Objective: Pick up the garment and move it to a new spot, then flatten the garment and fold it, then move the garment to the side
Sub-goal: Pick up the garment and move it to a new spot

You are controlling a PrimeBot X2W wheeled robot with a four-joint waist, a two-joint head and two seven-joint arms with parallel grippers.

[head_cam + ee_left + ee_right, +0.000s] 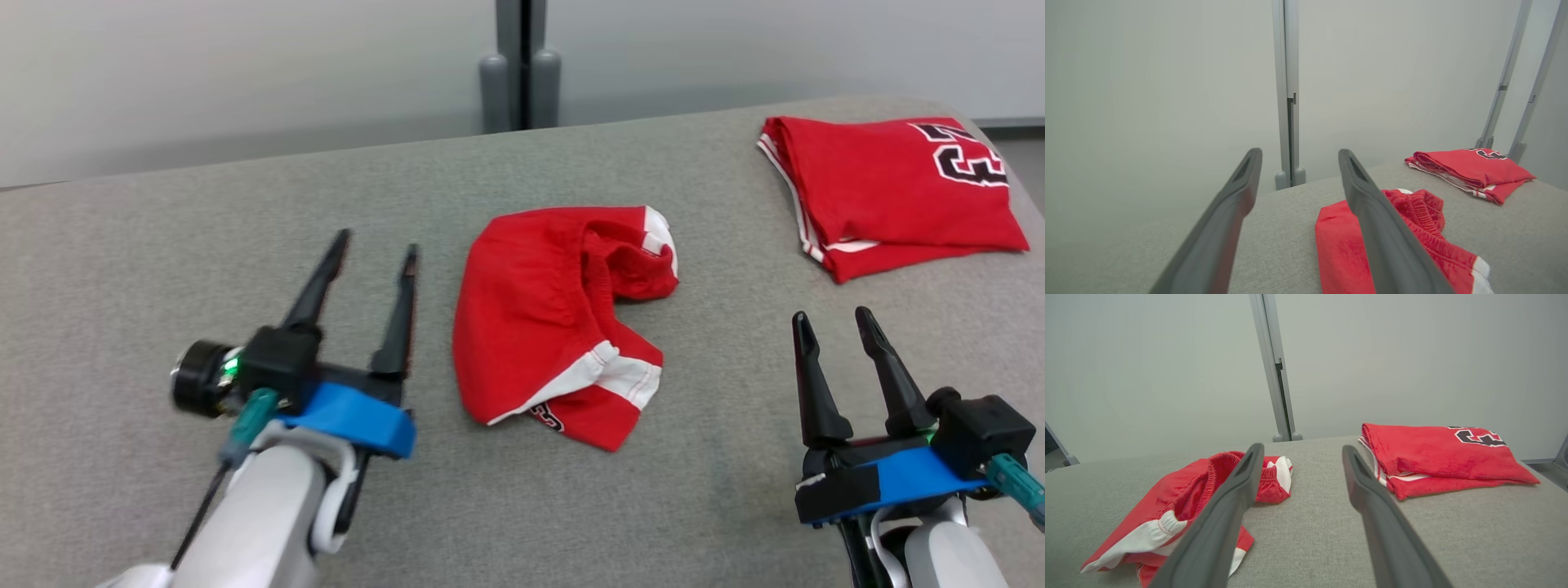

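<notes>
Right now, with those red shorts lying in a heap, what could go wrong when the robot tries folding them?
The shorts are bunched with layers overlapping, so the open left gripper or right gripper may pinch several layers and fail to spread them flat. The folded jersey lies nearby on the right; spreading might drag across and disturb it.

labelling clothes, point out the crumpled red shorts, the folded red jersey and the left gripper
crumpled red shorts (522,318): head view, middle of the red cloth
folded red jersey (882,192): head view, middle of top layer
left gripper (377,241): head view, midway between its fingertips
</notes>
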